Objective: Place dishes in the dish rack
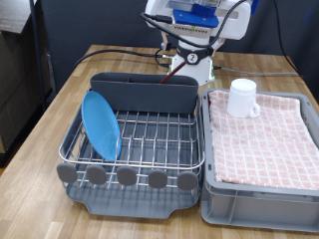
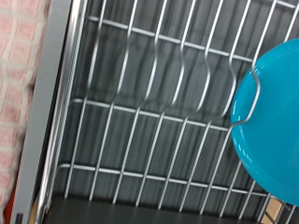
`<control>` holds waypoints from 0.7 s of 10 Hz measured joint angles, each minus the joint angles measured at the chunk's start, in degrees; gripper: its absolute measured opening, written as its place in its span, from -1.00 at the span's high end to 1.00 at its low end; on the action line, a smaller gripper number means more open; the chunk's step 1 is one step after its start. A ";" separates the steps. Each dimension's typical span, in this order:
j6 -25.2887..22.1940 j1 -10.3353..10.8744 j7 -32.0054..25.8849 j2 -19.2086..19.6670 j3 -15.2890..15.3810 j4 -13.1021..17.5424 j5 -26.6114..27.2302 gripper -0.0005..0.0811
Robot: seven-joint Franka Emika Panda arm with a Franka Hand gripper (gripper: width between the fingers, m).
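1 plate [image 1: 101, 124], 1 mug [image 1: 242, 98]

1. The blue plate [image 1: 101, 124] [image 2: 273, 121] is standing on edge in the rack's wire grid, at the exterior view's left side, leaning slightly.
2. The white mug [image 1: 243, 98] is sitting upside down at the exterior view's right, outside the rack.
3. The dark-grey rack [image 1: 135, 181] [image 2: 140, 112] is lying on the table, its round tabs lining the exterior view's bottom edge.

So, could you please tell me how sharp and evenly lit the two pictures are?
Exterior view: sharp, evenly lit, soft glare on the round bright-blue plate. Wrist view: sharp, the silver wire grid clear, the pink checkered cloth hazy; no gripper visible.
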 joint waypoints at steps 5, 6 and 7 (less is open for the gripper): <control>-6.84 2.99 -2.48 0.03 4.73 2.30 5.13 -0.98; -6.86 3.78 -2.02 0.02 5.86 2.30 7.18 -0.98; -6.87 4.46 -0.96 0.02 7.00 2.24 8.75 -0.98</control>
